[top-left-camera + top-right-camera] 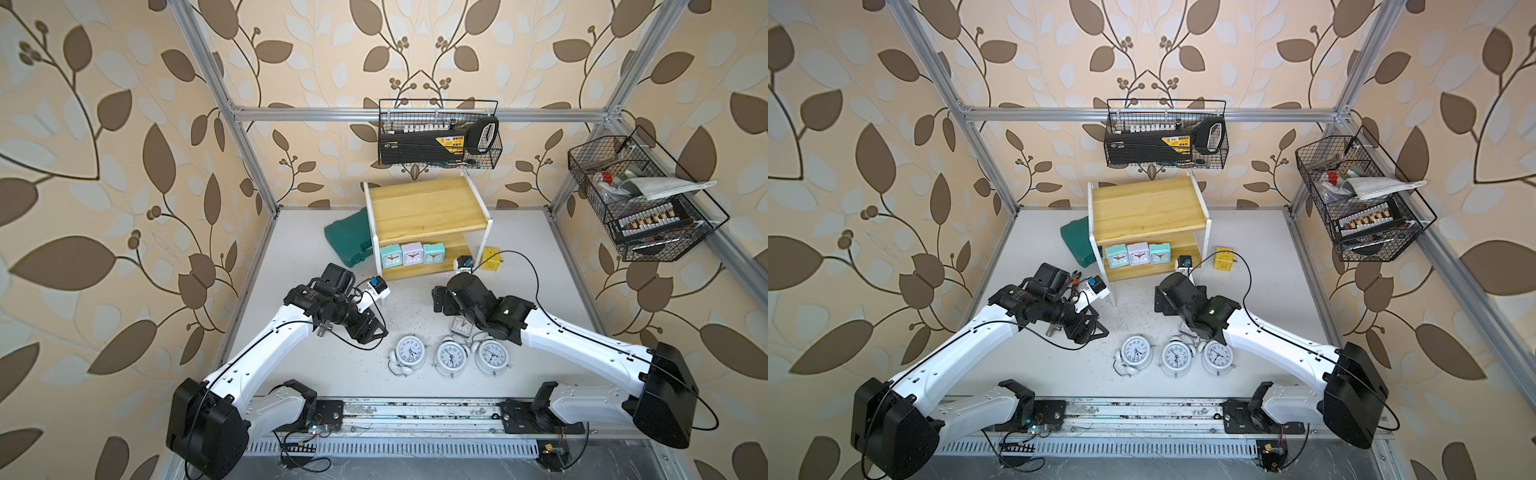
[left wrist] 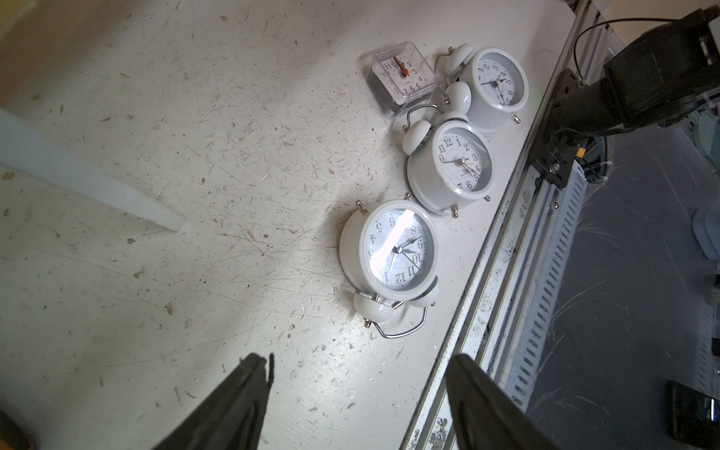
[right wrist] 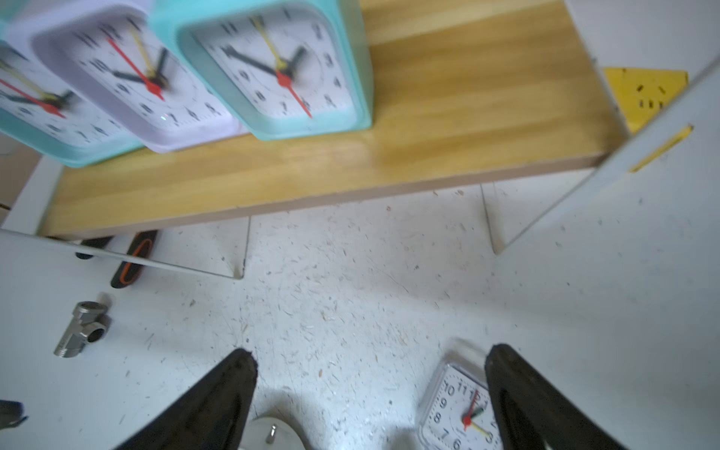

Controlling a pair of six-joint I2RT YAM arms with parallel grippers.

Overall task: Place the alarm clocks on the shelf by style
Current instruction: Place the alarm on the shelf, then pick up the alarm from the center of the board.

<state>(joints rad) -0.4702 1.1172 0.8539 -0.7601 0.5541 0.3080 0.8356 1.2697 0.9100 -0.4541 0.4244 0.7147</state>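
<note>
Your left gripper [image 2: 360, 358] and right gripper [image 3: 372, 350] were open, holding nothing. Three square clocks [image 1: 412, 254] stood on the low board of the shelf [image 1: 424, 208]. Three round clocks [image 1: 450, 354] and a clear clock [image 2: 401, 76] sat on the table [image 1: 340, 374].

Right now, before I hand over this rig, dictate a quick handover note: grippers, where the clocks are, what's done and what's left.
Left gripper: open, empty, above the table.
Right gripper: open, empty, in front of the shelf.
Done: teal clock, lilac clock and second teal clock stand in a row on the lower board.
To do: clear square clock and three round bell clocks, all on the table near the front edge.
</note>
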